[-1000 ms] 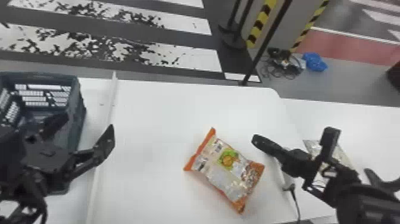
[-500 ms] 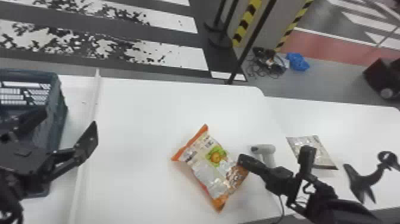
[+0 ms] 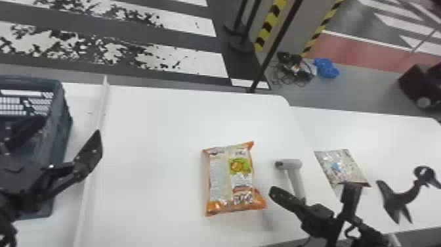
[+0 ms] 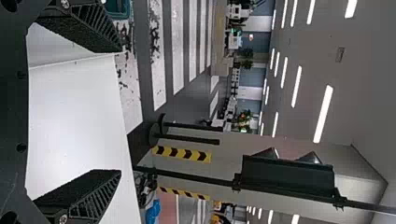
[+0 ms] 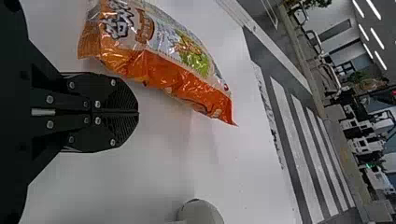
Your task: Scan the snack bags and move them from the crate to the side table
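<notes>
An orange-edged snack bag (image 3: 229, 180) lies flat on the white table (image 3: 147, 147). Just right of it is my right gripper (image 3: 273, 192), its tip a short gap from the bag's lower right corner. In the right wrist view, the fingers of this gripper (image 5: 138, 112) are pressed together beside the orange end of the bag (image 5: 173, 77), holding nothing. A grey handheld scanner (image 3: 296, 180) lies behind it. Another snack bag (image 3: 341, 167) rests on the side table (image 3: 407, 144). My left gripper (image 3: 70, 126) hangs over the crate (image 3: 60, 121), spread wide; its fingertips (image 4: 119, 112) hold nothing.
A thin raised white strip (image 3: 95, 138) runs between the crate and the orange bag. A black hooked stand (image 3: 398, 197) is at the right, beyond the right gripper. Behind the table's far edge rises a dark pole (image 3: 272, 49).
The orange bag has turned from a diagonal to nearly square with the head view. My right gripper's tip now stands apart from it. The whole head view has shifted, bringing more of the right side in.
</notes>
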